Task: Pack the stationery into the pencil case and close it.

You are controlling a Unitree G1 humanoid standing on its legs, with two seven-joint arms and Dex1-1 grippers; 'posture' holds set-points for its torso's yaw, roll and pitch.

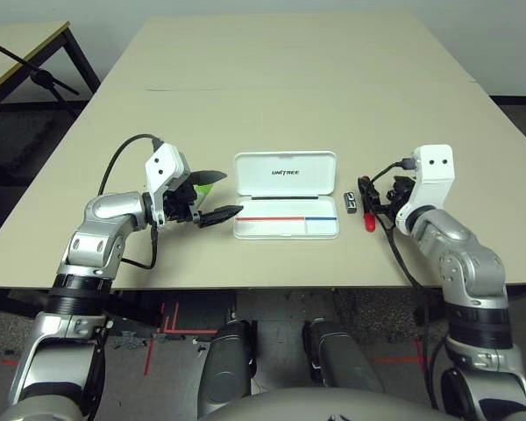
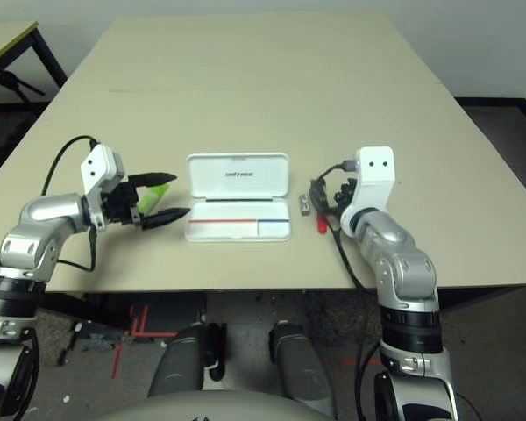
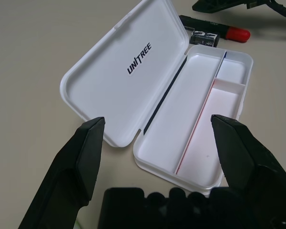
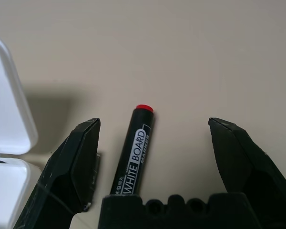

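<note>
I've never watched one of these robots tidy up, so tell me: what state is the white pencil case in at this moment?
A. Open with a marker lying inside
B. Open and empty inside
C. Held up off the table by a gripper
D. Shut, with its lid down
B: the pencil case lies flat on the table with its lid folded back, its tray compartments bare, and the black marker lies on the table beside it.
</note>
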